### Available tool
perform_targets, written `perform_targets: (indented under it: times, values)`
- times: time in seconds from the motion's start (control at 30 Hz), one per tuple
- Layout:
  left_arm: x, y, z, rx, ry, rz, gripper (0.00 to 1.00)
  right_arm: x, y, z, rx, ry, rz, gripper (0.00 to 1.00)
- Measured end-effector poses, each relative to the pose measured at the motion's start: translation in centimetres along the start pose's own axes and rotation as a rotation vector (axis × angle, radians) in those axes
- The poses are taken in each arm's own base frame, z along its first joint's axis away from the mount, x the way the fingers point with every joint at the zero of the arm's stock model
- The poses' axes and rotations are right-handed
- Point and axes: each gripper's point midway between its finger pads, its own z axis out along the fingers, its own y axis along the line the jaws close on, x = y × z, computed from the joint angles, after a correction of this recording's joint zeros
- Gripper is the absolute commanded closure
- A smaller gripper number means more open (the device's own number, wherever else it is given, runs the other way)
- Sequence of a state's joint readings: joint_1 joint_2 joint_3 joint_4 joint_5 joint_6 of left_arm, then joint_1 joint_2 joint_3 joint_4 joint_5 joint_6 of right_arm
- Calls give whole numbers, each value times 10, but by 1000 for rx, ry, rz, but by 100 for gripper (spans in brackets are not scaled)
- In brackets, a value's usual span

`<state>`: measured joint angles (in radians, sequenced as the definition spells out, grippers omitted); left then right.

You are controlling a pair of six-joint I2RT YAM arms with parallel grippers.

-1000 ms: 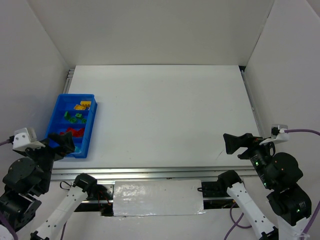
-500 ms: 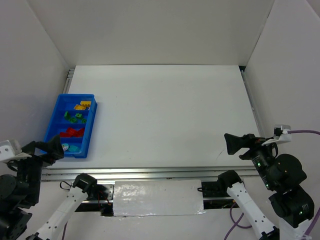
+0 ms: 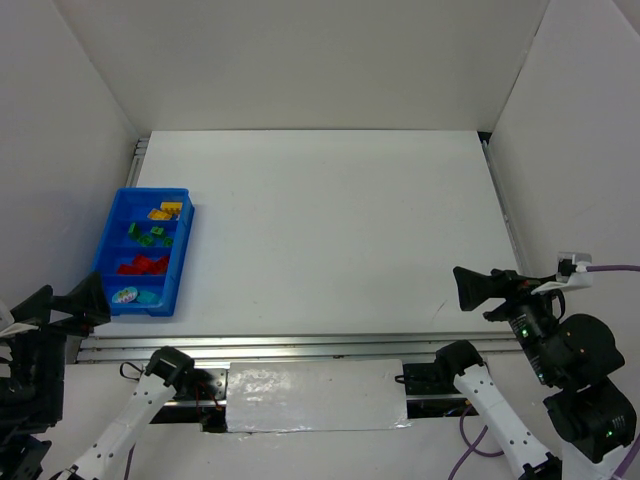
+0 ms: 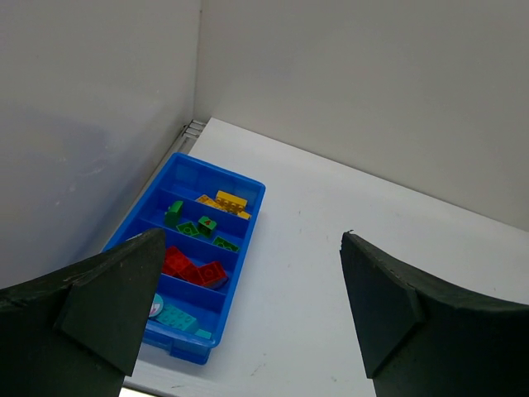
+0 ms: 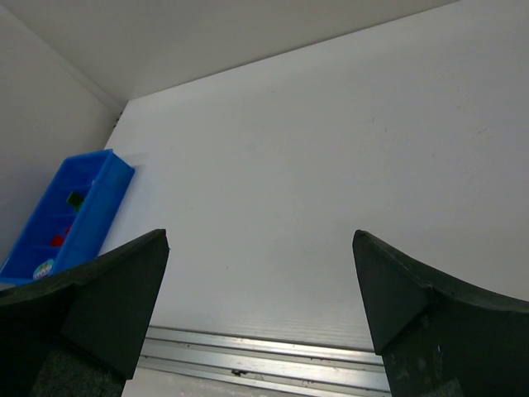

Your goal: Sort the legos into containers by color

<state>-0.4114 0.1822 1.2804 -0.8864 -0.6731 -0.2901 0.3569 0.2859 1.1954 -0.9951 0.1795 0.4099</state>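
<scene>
The containers are the four compartments of one long blue tray (image 3: 186, 250) at the table's left edge. From far to near they hold yellow legos (image 3: 165, 211), green legos (image 3: 150, 236), red legos (image 3: 143, 265) and teal legos (image 3: 145, 297). The left wrist view shows the same tray (image 4: 233, 277) with yellow (image 4: 225, 201), green (image 4: 194, 225), red (image 4: 192, 266) and teal (image 4: 175, 317) bricks. My left gripper (image 3: 62, 300) (image 4: 252, 238) hangs open and empty near the tray's near-left corner. My right gripper (image 3: 460, 288) (image 5: 260, 236) is open and empty at the right, near the front edge.
White walls close in the table on the left, back and right. An aluminium rail (image 3: 300, 345) (image 5: 273, 356) runs along the near edge, with a silvery plate (image 3: 315, 395) between the arm bases. A round pale disc (image 3: 125, 295) lies in the teal compartment. The tray (image 5: 103, 203) shows at the right wrist view's left.
My left arm has drawn back toward the near-left corner, uncovering the tray's near end. The right gripper has barely moved. Both stayed open.
</scene>
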Motion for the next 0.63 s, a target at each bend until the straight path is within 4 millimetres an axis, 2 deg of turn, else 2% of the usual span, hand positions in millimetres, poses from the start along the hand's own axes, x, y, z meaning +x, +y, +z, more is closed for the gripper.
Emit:
perform_targets:
  times: [0.63]
  values:
    - [2,-1,3,-2,0,-1,1,-2,3,2,-7,4,1,0]
